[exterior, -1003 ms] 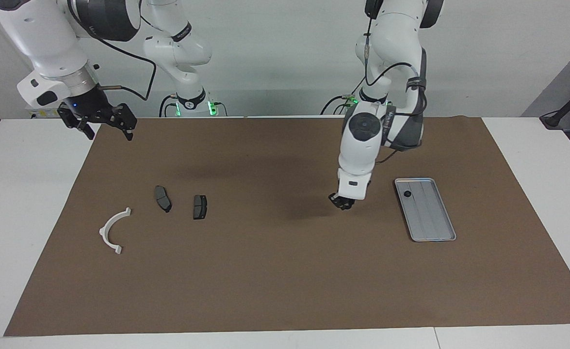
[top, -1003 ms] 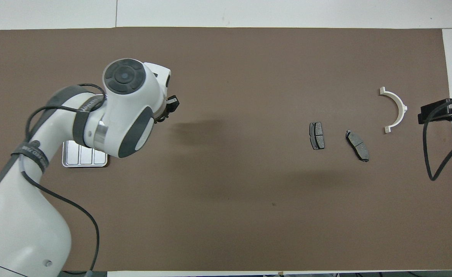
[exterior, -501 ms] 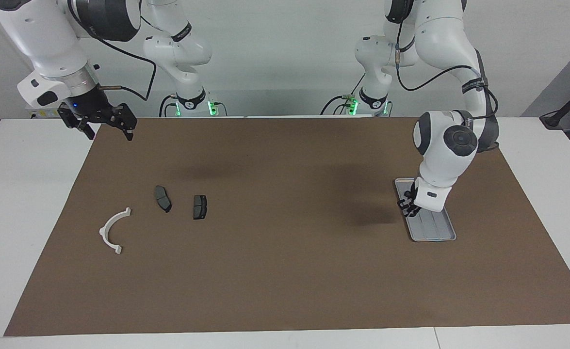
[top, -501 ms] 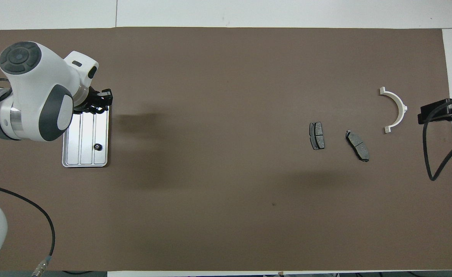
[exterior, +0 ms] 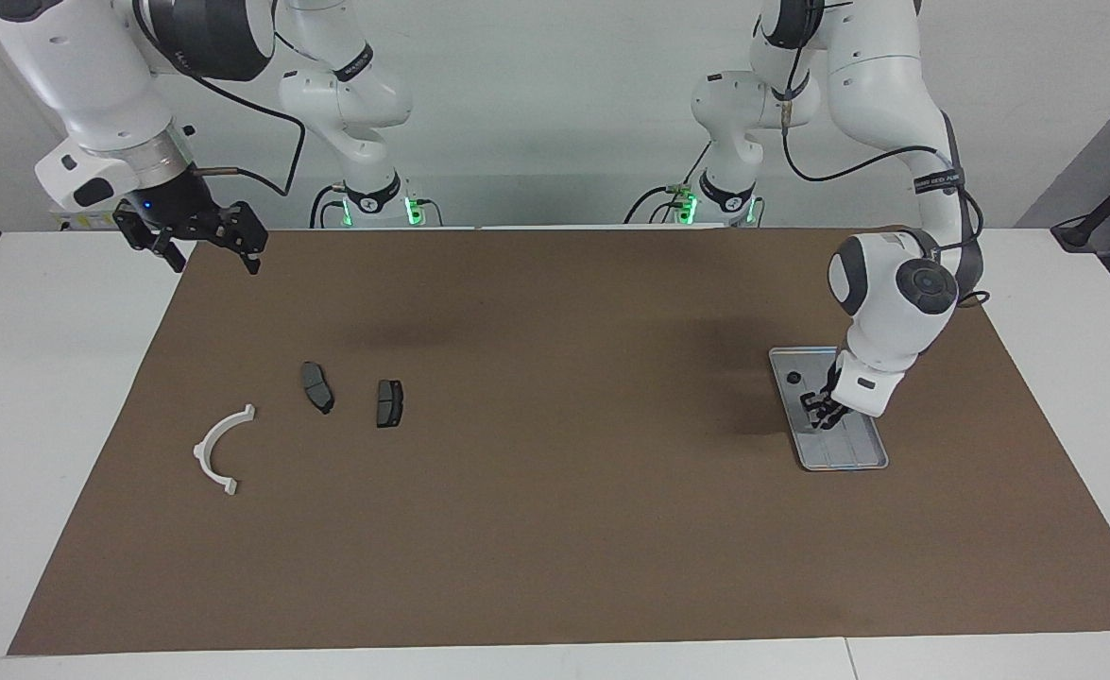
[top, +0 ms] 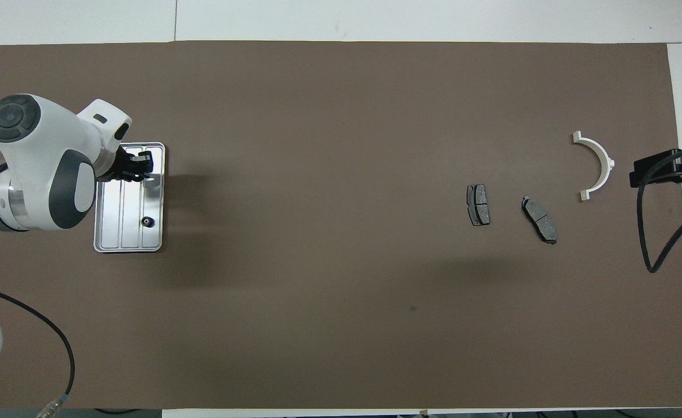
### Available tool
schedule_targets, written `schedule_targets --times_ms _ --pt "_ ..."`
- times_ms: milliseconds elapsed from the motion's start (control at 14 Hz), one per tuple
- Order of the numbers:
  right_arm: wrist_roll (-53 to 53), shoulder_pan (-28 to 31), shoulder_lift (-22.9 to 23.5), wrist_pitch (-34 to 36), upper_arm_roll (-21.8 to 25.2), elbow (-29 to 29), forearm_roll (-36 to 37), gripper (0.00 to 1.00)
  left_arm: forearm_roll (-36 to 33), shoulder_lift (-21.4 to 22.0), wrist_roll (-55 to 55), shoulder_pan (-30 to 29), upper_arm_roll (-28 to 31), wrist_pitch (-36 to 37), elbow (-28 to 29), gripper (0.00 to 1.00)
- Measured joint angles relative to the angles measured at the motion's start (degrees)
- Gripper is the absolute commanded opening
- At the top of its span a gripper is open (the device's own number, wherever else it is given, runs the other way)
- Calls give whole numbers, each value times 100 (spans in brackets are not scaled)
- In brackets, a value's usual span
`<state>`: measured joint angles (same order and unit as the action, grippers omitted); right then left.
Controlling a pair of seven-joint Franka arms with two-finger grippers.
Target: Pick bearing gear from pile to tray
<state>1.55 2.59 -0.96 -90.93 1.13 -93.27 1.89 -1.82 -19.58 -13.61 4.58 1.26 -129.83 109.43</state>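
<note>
The silver tray lies on the brown mat at the left arm's end of the table; it also shows in the overhead view. One small black bearing gear lies in it. My left gripper hangs low over the tray, shut on a small dark gear that barely shows. The pile is at the right arm's end: a white half-ring bracket and two dark grey plates. My right gripper waits open above the mat's edge.
The brown mat covers most of the white table. The two plates lie side by side, nearer the robots than the bracket. The right arm's black cable hangs over the mat's edge.
My left gripper has carried the small gear from over the middle of the mat to over the tray and has come lower. The right arm has not moved.
</note>
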Motion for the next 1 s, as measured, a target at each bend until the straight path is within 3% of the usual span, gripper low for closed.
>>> schedule_targets --times_ms 430,573,645,1003 --pt "0 -1 1 0 -4 -2 0 100 169 10 4 0 -13 -221 316 0" --pt "0 -1 1 -2 -4 -4 0 100 184 26 4 0 -27 -223 336 82" --pt "0 -1 1 -2 -4 -6 0 100 187 26 3 0 -33 -223 337 100" --pt "0 -1 1 -2 -4 -8 0 100 194 147 5 -46 -5 -146 259 100"
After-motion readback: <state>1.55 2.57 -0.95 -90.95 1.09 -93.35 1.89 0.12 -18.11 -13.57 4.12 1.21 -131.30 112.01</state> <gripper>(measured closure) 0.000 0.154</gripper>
